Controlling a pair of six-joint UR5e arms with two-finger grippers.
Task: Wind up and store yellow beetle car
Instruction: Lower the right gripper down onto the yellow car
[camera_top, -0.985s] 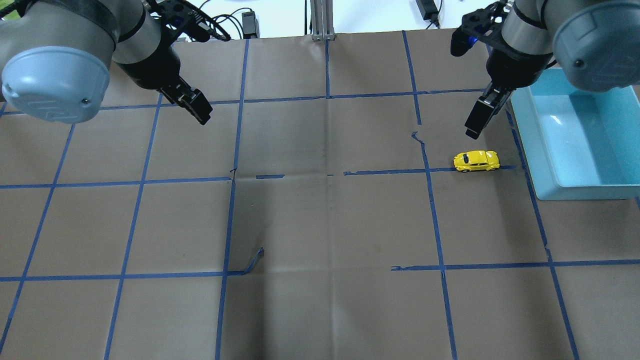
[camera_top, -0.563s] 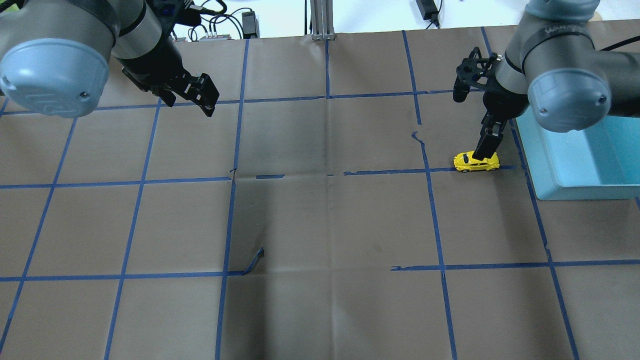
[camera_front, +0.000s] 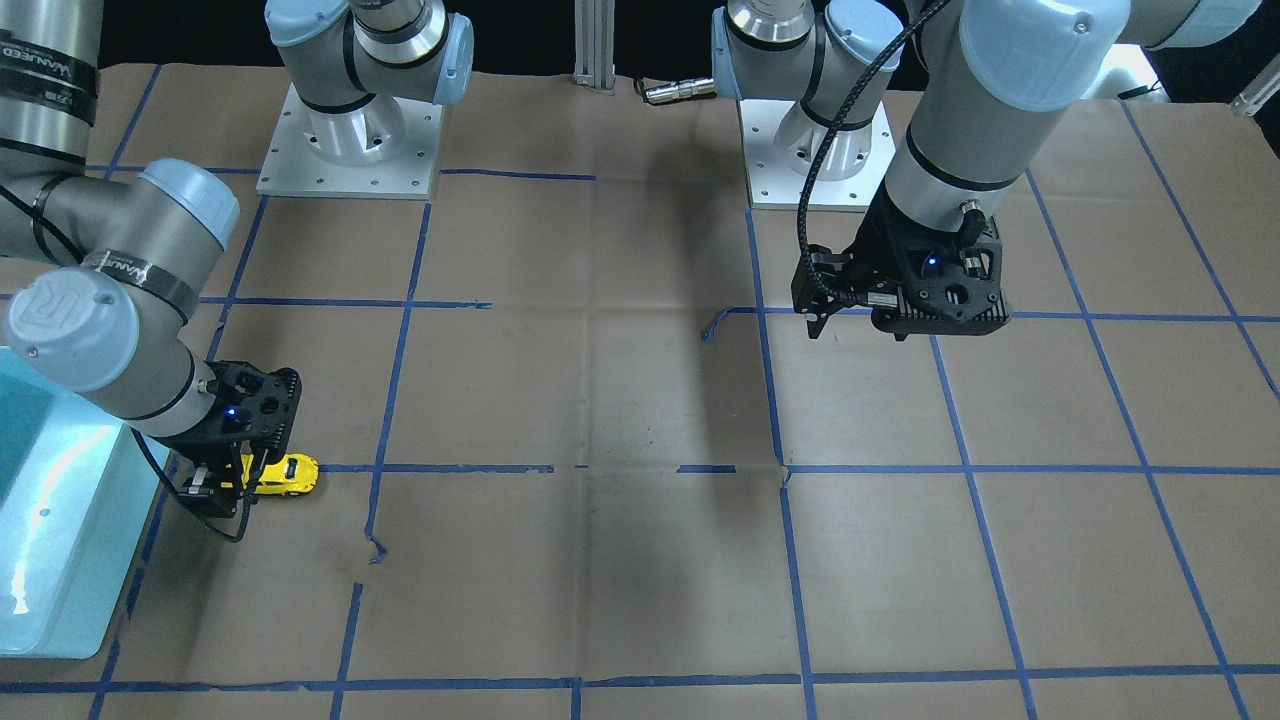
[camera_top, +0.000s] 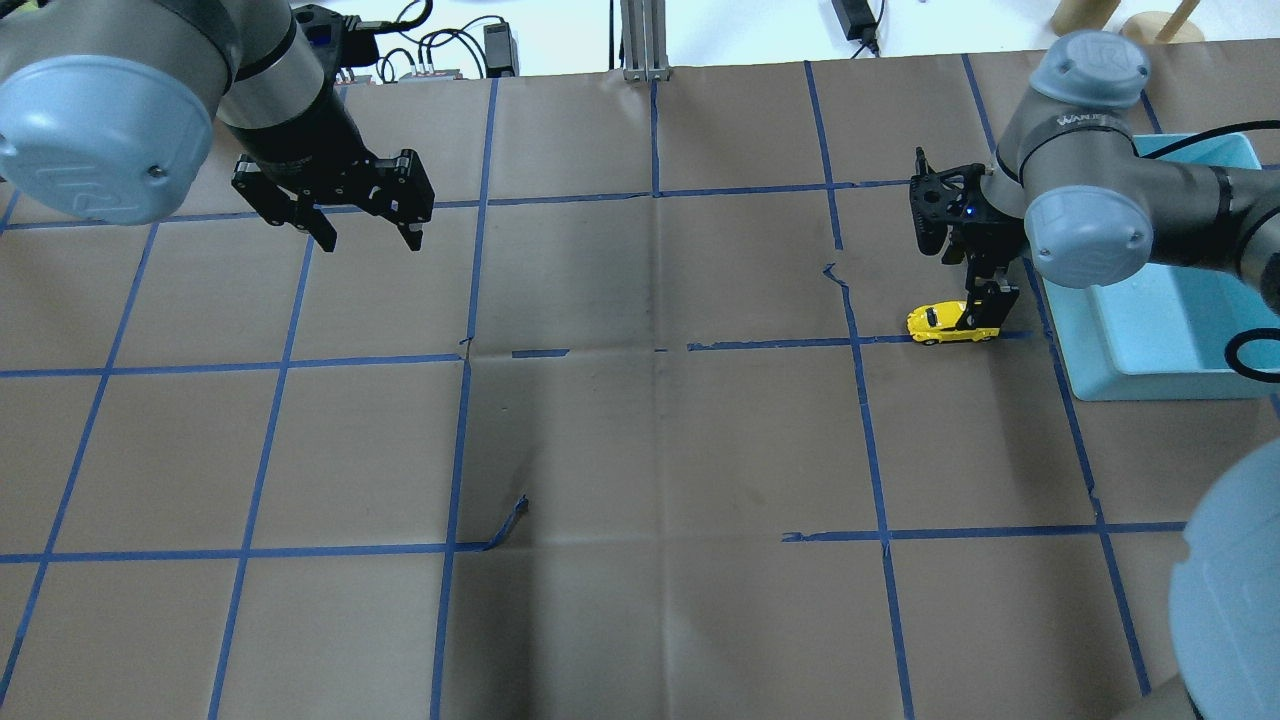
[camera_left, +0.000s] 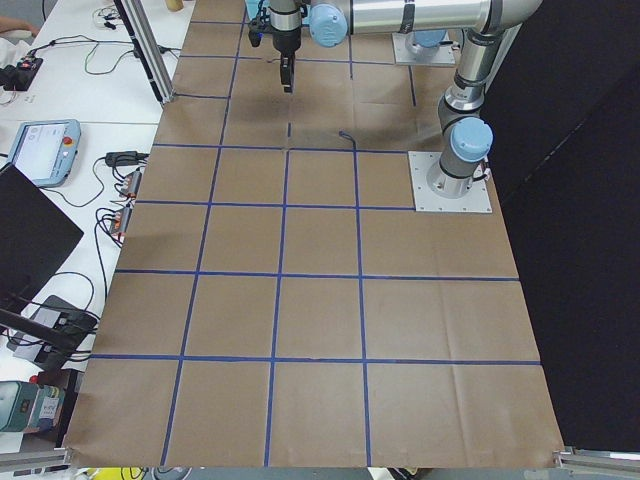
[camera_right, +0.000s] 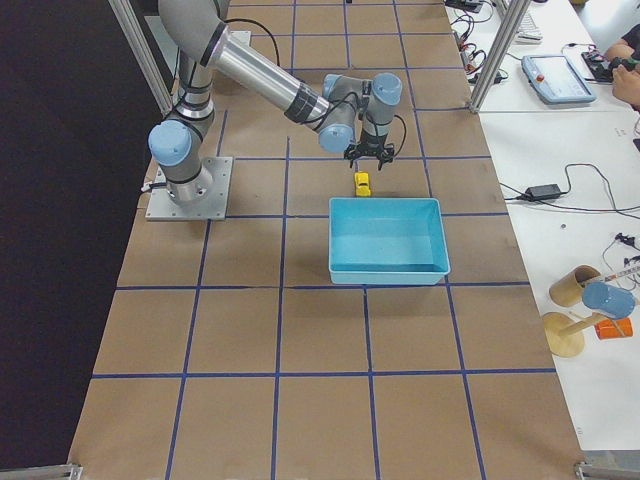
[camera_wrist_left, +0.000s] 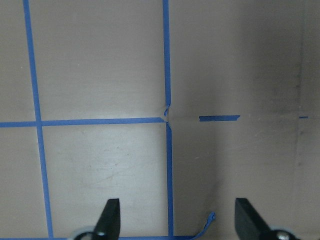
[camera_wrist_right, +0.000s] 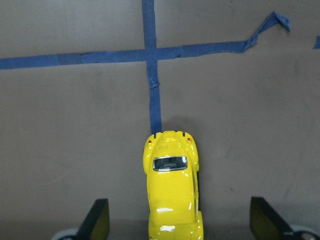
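So, early stage. The tiny bright yellow beetle-shaped toy car (camera_top: 953, 322) sits on its wheels on the brown paper-covered counter (camera_top: 650, 450). It is on the robot's right half, roughly midway between the robot-side edge and the operators' edge, and on a blue tape line (camera_top: 770, 344). The light blue plastic bin (camera_top: 1150, 385) is just beside it on the side toward the counter's right end. Car and bin are apart, and the car is outside the bin.

The right gripper (camera_wrist_right: 180, 222) is coming down to the car. Its fingers (camera_wrist_right: 97, 217) are apart, one above each side of the car end nearest the wrist camera. That view shows a clear gap on both sides, so no contact and no clamp. The car's long axis runs straight out from between the fingers.

The left gripper (camera_top: 368, 232) hovers toward the counter's far left part, well apart from the car. Its fingers (camera_wrist_left: 110, 217) are spread wide and hold nothing, with only paper and tape below.

Progress, as I judge it: the approach is still under way, with the fingers lined up above the car. Not yet done are the grasp, the wind-up and the store. Left to do:
- Close on the car body.
- Wind it, probably by dragging it backward along the counter with the wheels pressed down.
- Lift it over the bin rim and release it inside.

I take the bin as the storage spot, since nothing else here could hold the car.
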